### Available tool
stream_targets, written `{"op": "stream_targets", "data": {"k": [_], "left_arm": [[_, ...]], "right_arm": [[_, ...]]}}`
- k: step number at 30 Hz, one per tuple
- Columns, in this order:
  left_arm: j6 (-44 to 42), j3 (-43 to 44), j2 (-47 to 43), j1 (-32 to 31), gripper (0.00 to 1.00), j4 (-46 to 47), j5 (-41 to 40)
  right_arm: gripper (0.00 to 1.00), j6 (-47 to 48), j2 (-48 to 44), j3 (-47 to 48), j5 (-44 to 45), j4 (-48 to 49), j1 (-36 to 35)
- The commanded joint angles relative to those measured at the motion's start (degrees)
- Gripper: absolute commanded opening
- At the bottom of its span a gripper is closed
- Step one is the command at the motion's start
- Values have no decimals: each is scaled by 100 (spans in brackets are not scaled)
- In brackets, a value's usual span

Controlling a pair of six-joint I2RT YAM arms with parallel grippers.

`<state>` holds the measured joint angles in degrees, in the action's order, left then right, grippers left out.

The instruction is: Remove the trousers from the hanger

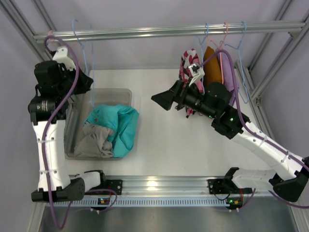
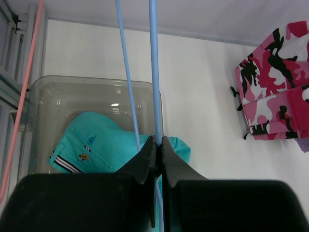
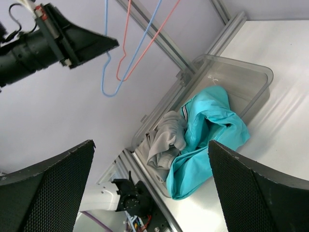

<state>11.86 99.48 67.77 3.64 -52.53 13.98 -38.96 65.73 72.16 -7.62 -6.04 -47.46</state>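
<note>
The left claw [image 2: 157, 145] is pinched fully shut on the wire of a bare blue hanger [image 2: 153, 72], which appears to hang from the rail [image 1: 159, 32] at far left. The teal trousers [image 1: 118, 123] lie crumpled in the bin [image 1: 116, 92] below it, beside a grey garment [image 1: 94, 142] and clear of the hanger. For this pair, then, the removal looks done. The right claw [image 1: 161, 99] hovers mid-table with its jaws spread wide and nothing in them. More clothes (a pink camo piece [image 1: 189, 63] among them) hang at far right. The next move probably calls for letting go of the bare hanger and turning to those.
</note>
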Motion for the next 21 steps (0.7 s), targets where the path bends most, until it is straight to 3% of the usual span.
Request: {"op": "stream_targets", "data": {"k": [1, 8, 16, 19, 21], "left_arm": [[-43, 484, 456, 460, 0, -64, 561], [-184, 608, 922, 744, 0, -90, 676], [-430, -410, 668, 752, 0, 6, 685], [-509, -657, 466, 761, 7, 33, 659], [-579, -807, 378, 752, 21, 7, 677]], "right_arm": [[100, 108, -263, -62, 41, 235, -9], [99, 161, -360, -132, 85, 200, 27], [99, 222, -395, -158, 94, 191, 35], [99, 266, -412, -167, 138, 191, 44], [100, 292, -421, -185, 173, 191, 44]]}}
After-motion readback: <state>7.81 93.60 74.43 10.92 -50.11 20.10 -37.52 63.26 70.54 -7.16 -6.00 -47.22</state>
